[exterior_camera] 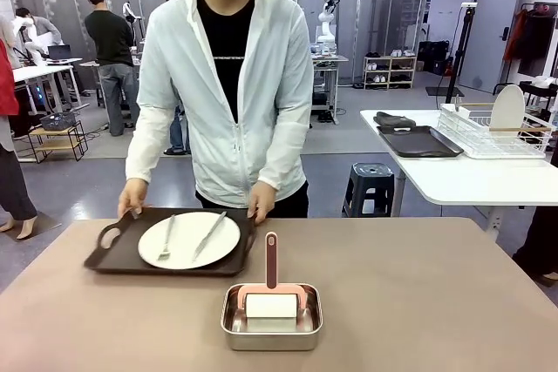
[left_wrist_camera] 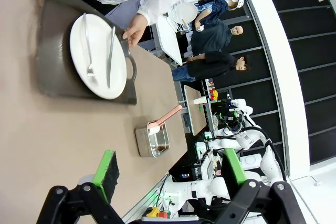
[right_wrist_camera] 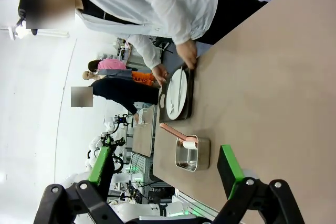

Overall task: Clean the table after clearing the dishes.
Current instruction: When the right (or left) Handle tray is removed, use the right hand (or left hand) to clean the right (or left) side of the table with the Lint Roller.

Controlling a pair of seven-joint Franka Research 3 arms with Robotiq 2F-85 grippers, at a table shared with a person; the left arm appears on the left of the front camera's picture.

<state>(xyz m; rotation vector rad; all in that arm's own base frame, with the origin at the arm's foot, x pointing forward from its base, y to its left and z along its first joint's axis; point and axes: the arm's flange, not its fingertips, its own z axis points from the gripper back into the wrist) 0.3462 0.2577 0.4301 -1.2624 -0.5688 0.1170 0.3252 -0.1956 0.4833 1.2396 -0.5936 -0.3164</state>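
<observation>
- Table: large and rectangular, with a plain matte pinkish-brown top that is bare over most of its surface.
- A dark brown tray with cut-out handles sits at the table's far edge, left of centre in the front view.
- On the tray is one round white plate. A silver fork lies on its left half and a knife on its right half.
- A person stands at the far side. One hand is on the tray's far left corner, the other hand on its far right corner.
- A small steel pan sits mid-table on the robot's side of the tray, apart from it. A white roller rests in it, its pink handle pointing toward the tray.
- Left gripper: jaws wide, nothing between the green pads. It hangs above the table with the pan ahead of it; the tray and plate are well apart, beyond the pan.
- Right gripper: jaws wide and empty. The pan lies nearer, and the tray is beyond it, well apart.
- A white side table off to the right holds a second tray and a wire rack. A racked plate stands upright in the rack.
</observation>
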